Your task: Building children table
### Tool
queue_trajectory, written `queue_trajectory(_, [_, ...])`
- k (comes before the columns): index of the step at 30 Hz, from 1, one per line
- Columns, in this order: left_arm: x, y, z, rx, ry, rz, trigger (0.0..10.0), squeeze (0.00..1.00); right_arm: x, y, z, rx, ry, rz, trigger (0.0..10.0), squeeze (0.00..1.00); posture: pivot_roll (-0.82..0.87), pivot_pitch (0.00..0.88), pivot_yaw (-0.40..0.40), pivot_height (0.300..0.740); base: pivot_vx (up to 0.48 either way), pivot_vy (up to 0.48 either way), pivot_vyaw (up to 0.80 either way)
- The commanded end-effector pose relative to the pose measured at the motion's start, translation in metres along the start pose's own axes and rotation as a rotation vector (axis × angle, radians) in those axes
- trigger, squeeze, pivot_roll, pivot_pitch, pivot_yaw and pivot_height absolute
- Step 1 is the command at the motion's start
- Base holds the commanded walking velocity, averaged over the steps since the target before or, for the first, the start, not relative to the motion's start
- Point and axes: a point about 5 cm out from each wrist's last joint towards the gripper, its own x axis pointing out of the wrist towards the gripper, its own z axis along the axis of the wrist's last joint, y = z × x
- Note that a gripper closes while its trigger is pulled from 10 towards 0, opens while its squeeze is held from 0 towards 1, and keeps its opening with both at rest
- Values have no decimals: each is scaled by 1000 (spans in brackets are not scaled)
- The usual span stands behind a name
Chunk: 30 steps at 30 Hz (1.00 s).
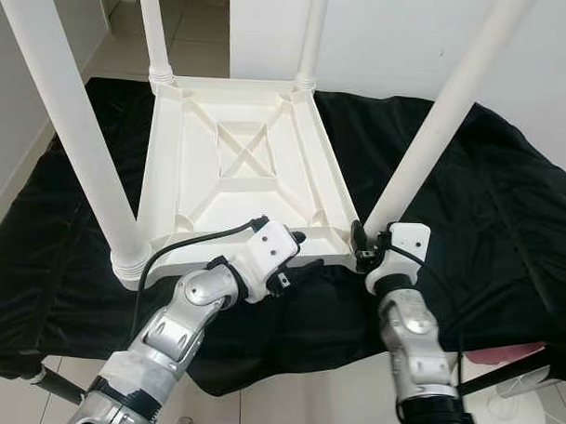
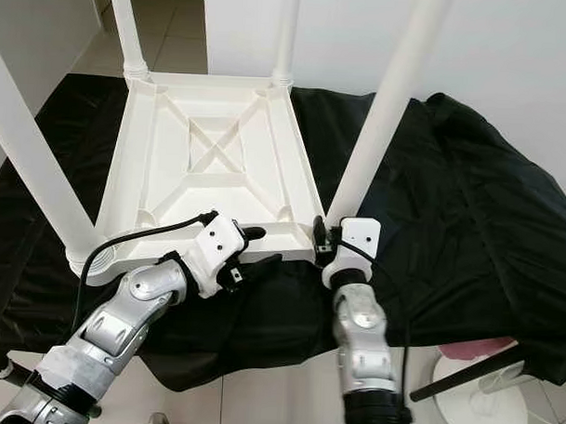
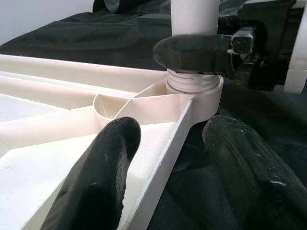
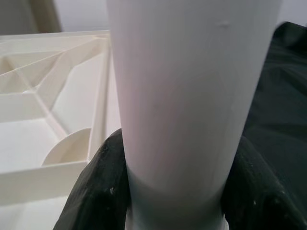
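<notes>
Right wrist view: right pincer (image 1: 364, 241) clamped on the near leg (image 1: 444, 125) of the upturned tabletop (image 1: 243, 164); left wrist view: left pincer (image 1: 295, 259) apart, straddling the rim. I'd twist slowly and keep the leg straight.

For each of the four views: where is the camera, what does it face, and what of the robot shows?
Eye views: on the head, looking down at the upturned table on black cloth; both arms show.
Left wrist: along the left gripper, fingers astride the table's edge.
Right wrist: along the right gripper, clasping the leg.
Shared: that leg.
</notes>
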Motion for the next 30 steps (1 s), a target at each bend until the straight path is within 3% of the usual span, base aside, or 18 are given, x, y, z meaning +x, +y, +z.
queue_trajectory(1, [1, 1, 1, 20, 3, -15, 10000, 0, -6, -9, -12, 5, 65, -69, 10000, 0, -74, 83, -45, 740, 0, 0, 0])
queue_trajectory(3, [-1, 3, 0, 2, 4, -17, 10000, 0, -7, 6, -6, 46, 36, -9, 10000, 0, -89, 89, -20, 740, 0, 0, 0])
queue_trajectory(5, [-1, 3, 0, 0, 5, -17, 10000, 0, -7, 10, -4, 47, 27, 8, 10000, 0, -89, 89, -20, 740, 0, 0, 0])
queue_trajectory(12, [1, 7, 5, 54, -5, -19, 10000, 0, -8, 4, -5, 20, 35, -22, 10000, 0, -82, 107, -16, 740, 0, 0, 0])
queue_trajectory(14, [2, 15, 9, 69, -15, 16, 10000, 0, -10, 1, -2, 18, 23, -8, 10000, 43, -91, 112, -20, 740, 0, 0, 0])
queue_trajectory(15, [3, 17, 9, 69, -17, 31, 10000, 0, -10, 1, -1, 5, 11, 4, 10000, 282, -91, 112, -20, 740, 0, 0, 0])
queue_trajectory(16, [3, 18, 10, 70, -18, 40, 10000, 0, -10, 0, 1, -7, 4, 10, 10000, 282, -93, 112, -20, 740, 0, 0, 0])
queue_trajectory(17, [4, 18, 12, 65, -29, 45, 10000, 0, -11, 1, 3, -13, -26, 58, 10000, 1000, -97, 108, -23, 740, 0, 0, 0])
queue_trajectory(22, [6, 17, 23, 3, -97, 58, 10000, 0, -13, -4, 6, 3, -62, 124, 10000, 1000, -95, 97, -30, 740, 0, 0, 0])
queue_trajectory(24, [9, 14, 31, -30, -143, 58, 10000, 0, -15, -14, 8, -6, -80, 170, 10000, 1000, -96, 79, -42, 740, 0, 0, 0])
queue_trajectory(27, [10, 13, 31, -34, -151, 58, 10000, 0, -16, -17, 8, -5, -83, 182, 10000, 1000, -101, 76, -41, 740, 0, 0, 0])
queue_trajectory(30, [11, 8, 27, 20, -135, 53, 10000, 0, -16, -32, 12, -26, -87, 251, 10000, 1000, -90, 74, -42, 740, 0, 0, 0])
